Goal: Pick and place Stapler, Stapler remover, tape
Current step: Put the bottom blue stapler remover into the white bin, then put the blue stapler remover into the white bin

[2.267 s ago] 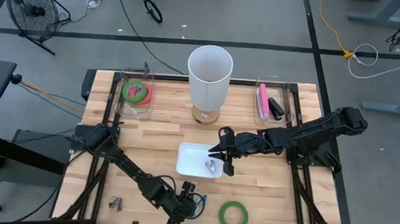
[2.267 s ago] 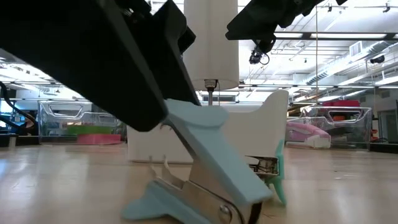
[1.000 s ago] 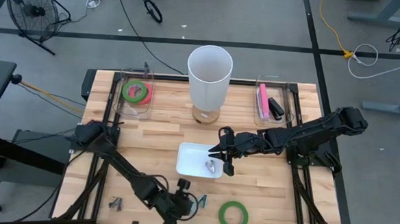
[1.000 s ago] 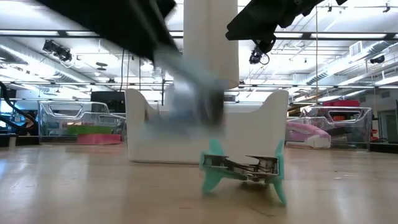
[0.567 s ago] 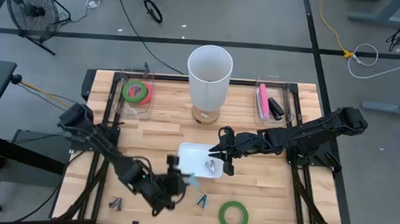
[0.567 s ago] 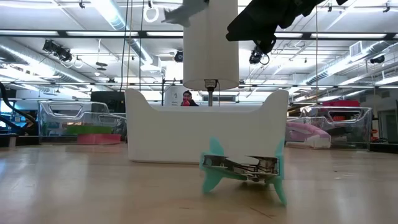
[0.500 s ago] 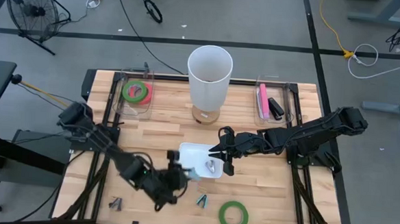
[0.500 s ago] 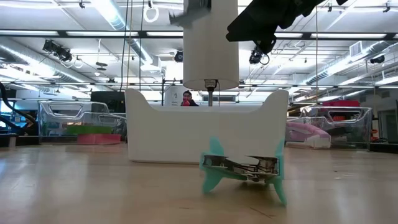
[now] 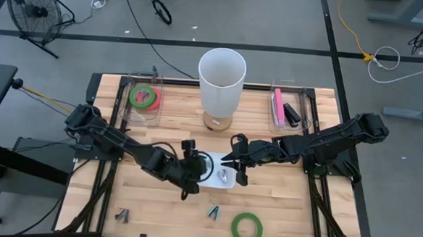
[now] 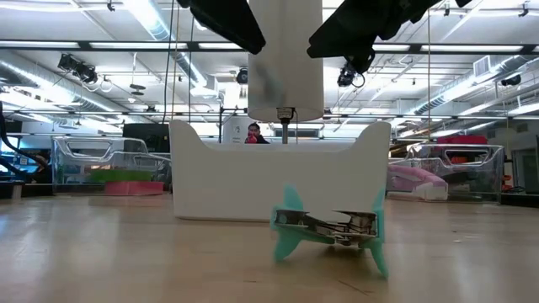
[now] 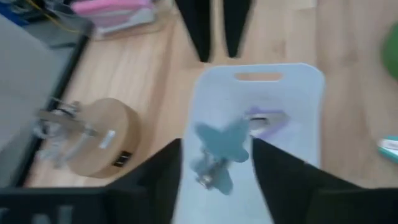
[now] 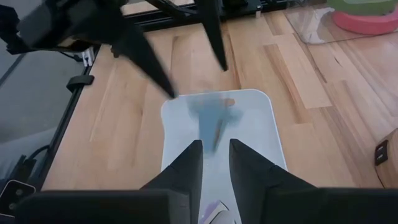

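My left gripper hangs open over the white tray. A teal stapler remover shows blurred between and below its fingers, clear of them, over the tray floor; it also shows in the right wrist view. A silvery-purple thing lies in the tray. My right gripper hovers open and empty at the tray's right edge. A second teal stapler remover rests on the table, near of the tray, on its wing tips. A green tape ring lies flat near the front edge.
A tall white cylinder on a round wooden base stands behind the tray. A clear bin with green and pink tape sits far left; a bin with pink and black items sits far right. A small dark thing lies front left.
My left gripper has risen from the near edge and gone toward the far edge and the tray, carrying a teal stapler remover. Over the tray it has let go, and the remover now shows free below the fingers. The second remover has stayed on the table.
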